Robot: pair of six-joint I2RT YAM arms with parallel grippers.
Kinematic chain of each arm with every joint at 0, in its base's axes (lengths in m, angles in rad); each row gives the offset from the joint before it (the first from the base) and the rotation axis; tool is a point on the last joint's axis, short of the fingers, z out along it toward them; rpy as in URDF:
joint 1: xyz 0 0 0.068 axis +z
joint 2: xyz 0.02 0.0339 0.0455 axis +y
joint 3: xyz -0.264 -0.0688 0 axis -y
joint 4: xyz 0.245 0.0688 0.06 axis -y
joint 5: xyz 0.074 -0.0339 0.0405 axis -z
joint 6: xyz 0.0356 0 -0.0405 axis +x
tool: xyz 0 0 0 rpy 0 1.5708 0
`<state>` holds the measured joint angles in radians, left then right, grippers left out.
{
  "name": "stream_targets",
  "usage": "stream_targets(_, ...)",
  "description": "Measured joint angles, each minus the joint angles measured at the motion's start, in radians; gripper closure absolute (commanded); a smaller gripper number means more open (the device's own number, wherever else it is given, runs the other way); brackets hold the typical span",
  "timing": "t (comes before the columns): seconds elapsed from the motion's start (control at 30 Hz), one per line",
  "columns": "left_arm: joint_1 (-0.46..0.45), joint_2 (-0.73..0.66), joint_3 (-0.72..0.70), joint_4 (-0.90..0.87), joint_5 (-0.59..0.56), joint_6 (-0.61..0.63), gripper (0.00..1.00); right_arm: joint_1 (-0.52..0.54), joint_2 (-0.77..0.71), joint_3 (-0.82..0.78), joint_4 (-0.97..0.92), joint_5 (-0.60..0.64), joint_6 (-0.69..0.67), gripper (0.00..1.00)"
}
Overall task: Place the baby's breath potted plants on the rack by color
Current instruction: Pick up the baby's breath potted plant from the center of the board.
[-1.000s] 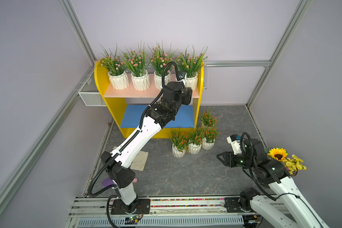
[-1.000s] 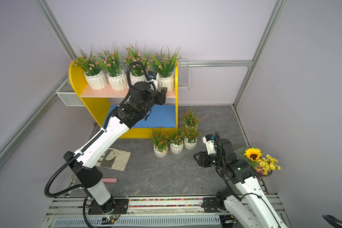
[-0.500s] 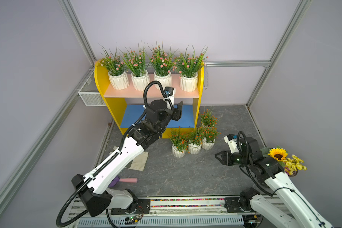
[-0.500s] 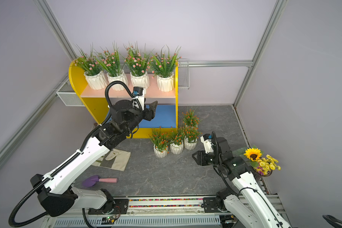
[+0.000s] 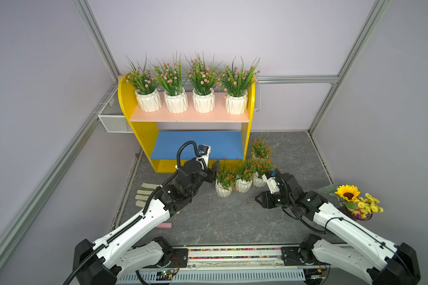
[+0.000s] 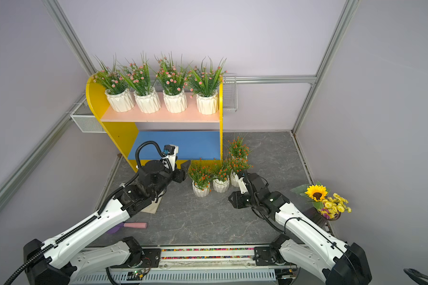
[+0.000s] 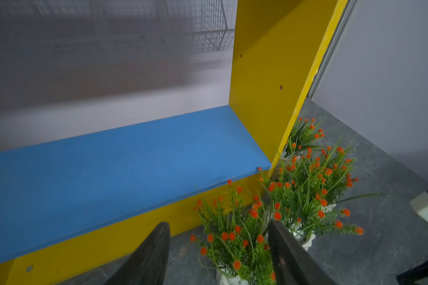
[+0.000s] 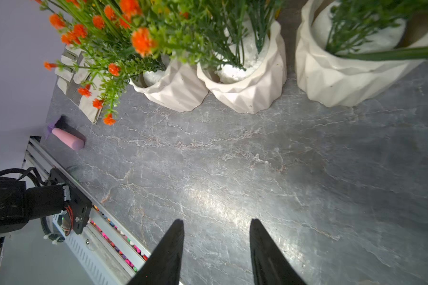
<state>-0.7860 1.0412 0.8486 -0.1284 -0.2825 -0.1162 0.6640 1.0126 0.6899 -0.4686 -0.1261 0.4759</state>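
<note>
In both top views, the two-shelf wooden rack with rounded yellow side panels (image 5: 143,128) is standing at the back of the grey marbled desk (image 5: 220,222). Four pink-blossomed baby's breath plants in white faceted pots (image 5: 176,101) are sitting in a row on its pale pink upper board (image 5: 188,117), above the blue lower board (image 5: 195,145). Four orange-red-blossomed baby's breath plants in matching white pots (image 5: 244,185) are standing on the desk by the side panel nearer my right arm, three in a row and one behind them. I am holding my left end effector (image 5: 215,170) just beside the foliage of the end plant of that row, and my right end effector (image 6: 234,198) is hanging low over the desk, near the row's other end.

In the left wrist view, my left end effector (image 7: 219,225) is standing with its jaws apart and gripping nothing. Orange-red sprigs are showing beyond the gap, with the blue lower board (image 7: 109,172) alongside.

In the right wrist view, my right end effector (image 8: 216,222) is likewise parted and empty, with only desk (image 8: 257,160) showing between its jaws, and three of the white pots (image 8: 250,86) are standing ahead of it.
</note>
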Motion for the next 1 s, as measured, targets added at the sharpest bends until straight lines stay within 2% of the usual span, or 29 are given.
stream_targets(0.13, 0.000, -0.037, -0.114, 0.019, 0.009, -0.042, 0.32, 0.064, 0.092, 0.000, 0.077, 0.041, 0.016, 0.54)
stream_targets(0.33, 0.000, -0.101, -0.233, 0.048, 0.014, -0.100, 0.28, 0.099, 0.220, 0.020, 0.166, 0.067, 0.026, 0.54)
stream_targets(0.73, 0.000, -0.228, -0.341, 0.069, 0.018, -0.153, 0.21, 0.149, 0.416, 0.183, 0.261, 0.114, 0.017, 0.61)
stream_targets(1.0, 0.000, -0.301, -0.350, 0.067, 0.013, -0.153, 0.20, 0.158, 0.505, 0.274, 0.267, 0.177, 0.000, 0.65)
